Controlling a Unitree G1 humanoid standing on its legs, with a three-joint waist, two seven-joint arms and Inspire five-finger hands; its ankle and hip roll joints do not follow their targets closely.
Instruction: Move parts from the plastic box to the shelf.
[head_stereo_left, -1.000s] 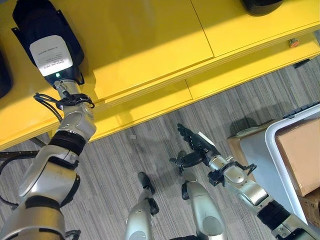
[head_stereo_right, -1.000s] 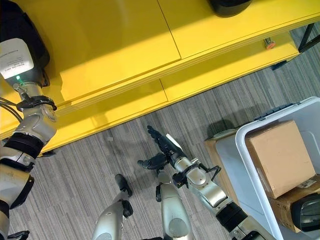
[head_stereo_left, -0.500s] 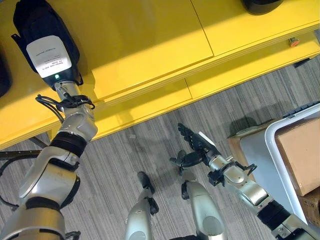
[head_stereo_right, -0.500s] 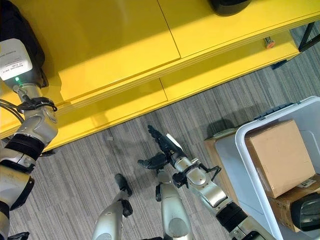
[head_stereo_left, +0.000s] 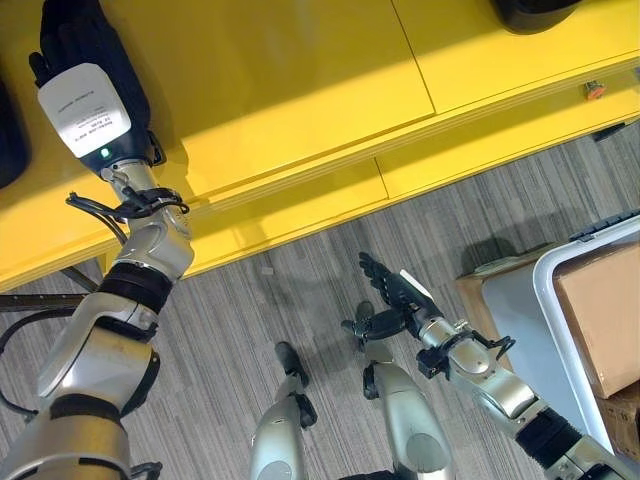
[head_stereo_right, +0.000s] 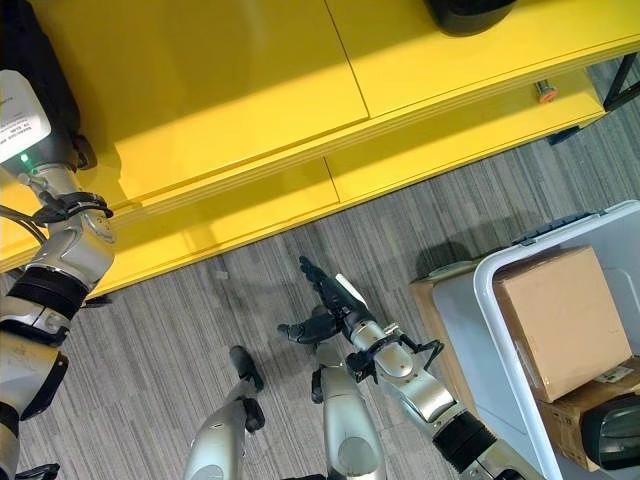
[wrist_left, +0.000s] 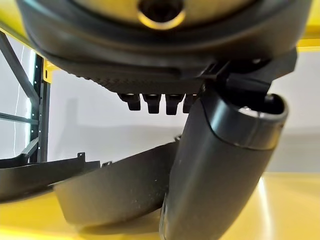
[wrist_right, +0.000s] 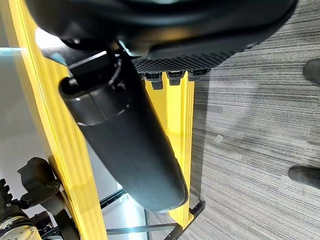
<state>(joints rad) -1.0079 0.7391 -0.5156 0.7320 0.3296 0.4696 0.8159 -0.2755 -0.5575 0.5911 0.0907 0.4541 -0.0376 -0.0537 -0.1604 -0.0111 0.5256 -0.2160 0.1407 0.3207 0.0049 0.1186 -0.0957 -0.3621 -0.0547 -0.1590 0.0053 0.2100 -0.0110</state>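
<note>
The two eye views look steeply down from the head, a small sideways offset apart. Both share the yellow shelf (head_stereo_left: 300, 90), the grey floor (head_stereo_left: 300, 290) and the plastic box (head_stereo_right: 480, 290). Each wrist view looks along its own hand from very close: the left hand (wrist_left: 220, 165) toward the shelf, the right hand (wrist_right: 130, 145) toward floor and shelf edge.

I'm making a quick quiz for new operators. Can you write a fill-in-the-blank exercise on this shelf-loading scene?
1. The left hand hovers above a dark part lying on the ______ shelf.
2. The right hand hangs over the floor, holding ______.
3. Inside the white plastic box lies a brown ______ box.

Missing words: yellow; nothing; cardboard
</note>
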